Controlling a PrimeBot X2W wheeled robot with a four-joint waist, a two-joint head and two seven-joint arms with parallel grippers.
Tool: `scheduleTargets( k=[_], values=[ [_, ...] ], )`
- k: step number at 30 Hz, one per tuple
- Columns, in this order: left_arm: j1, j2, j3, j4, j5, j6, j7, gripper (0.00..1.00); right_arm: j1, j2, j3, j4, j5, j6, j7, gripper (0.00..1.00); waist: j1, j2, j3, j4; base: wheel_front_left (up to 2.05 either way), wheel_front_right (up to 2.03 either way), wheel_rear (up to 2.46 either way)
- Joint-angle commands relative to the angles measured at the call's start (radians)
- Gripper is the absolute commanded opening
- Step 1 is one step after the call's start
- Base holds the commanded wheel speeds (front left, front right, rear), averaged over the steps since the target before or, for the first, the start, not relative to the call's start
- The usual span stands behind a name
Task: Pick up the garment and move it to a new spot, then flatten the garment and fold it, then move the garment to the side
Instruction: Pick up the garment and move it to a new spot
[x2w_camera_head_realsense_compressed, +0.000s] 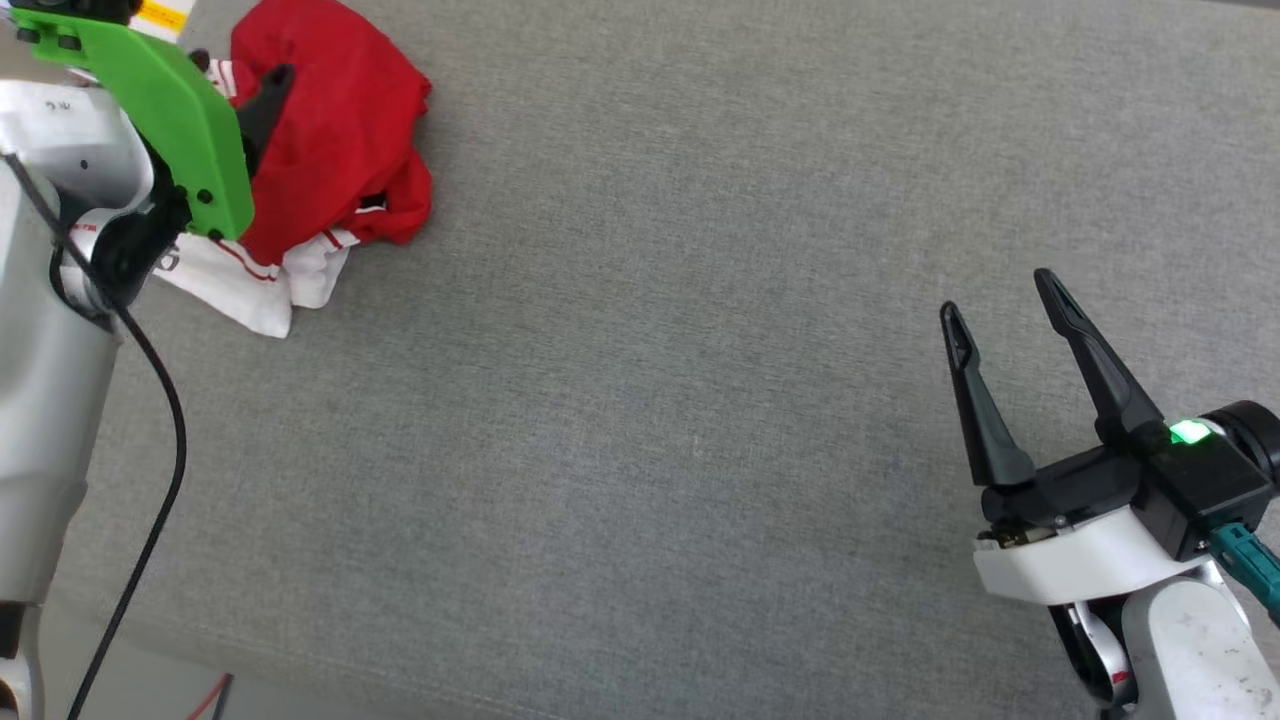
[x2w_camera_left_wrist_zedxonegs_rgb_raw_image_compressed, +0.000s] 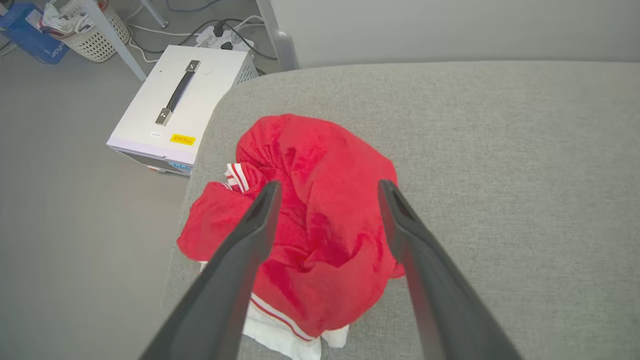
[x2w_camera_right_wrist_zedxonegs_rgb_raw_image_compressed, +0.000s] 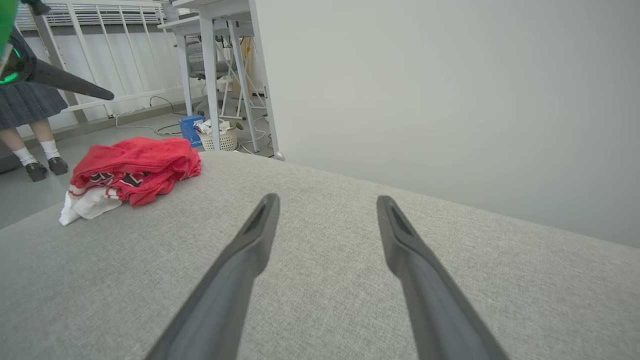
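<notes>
Red garment (x2w_camera_left_wrist_zedxonegs_rgb_raw_image_compressed: 320, 150) crumpled on grey fabric (x2w_camera_head_realsense_compressed: 700, 400), left pincer (x2w_camera_left_wrist_zedxonegs_rgb_raw_image_compressed: 328, 184) wide above it, right pincer (x2w_camera_head_realsense_compressed: 995, 290) wide, well apart

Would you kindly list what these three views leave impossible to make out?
Garment print: right wrist view, black lettering buried in crumpled folds, unreadable.
Left gripper: head view, green bracket covers most of it; whether its fingers touch the cloth is unclear.
Person: right wrist view, above the skirt cut off by the frame's corner.
Yellow label on the white case: left wrist view, too small to read.
</notes>
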Motion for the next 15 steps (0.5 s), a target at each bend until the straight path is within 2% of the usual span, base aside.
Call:
scheduleTargets(
  k=[1, 6, 10, 15],
  values=[
    [-0.02, 0.018, -0.034, 0.008, -0.02, -0.003, 0.053, 1.0, -0.025, -0.007, 0.0, -0.01, -0.005, -0.001, -0.009, 1.0, -0.0001, 0.0, 0.053, -0.045, 0.0, 0.0, 0.0],
    [-0.037, 0.056, -0.136, 0.048, -0.073, -0.003, 0.193, 1.0, -0.049, -0.02, -0.003, -0.02, -0.005, -0.001, -0.009, 1.0, -0.0001, 0.0, 0.103, -0.073, 0.0, 0.0, 0.0],
    [-0.023, 0.05, -0.186, 0.116, -0.12, -0.003, 0.256, 1.0, -0.066, -0.024, -0.003, -0.018, -0.003, -0.001, -0.009, 1.0, -0.0001, 0.0, 0.134, -0.094, 0.0, 0.0, 0.0],
    [0.006, 0.03, -0.218, 0.231, -0.155, -0.003, 0.282, 1.0, -0.078, -0.023, -0.001, -0.01, -0.003, -0.001, -0.009, 1.0, -0.0001, 0.0, 0.155, -0.11, 0.0, 0.0, 0.0]
  ],
)
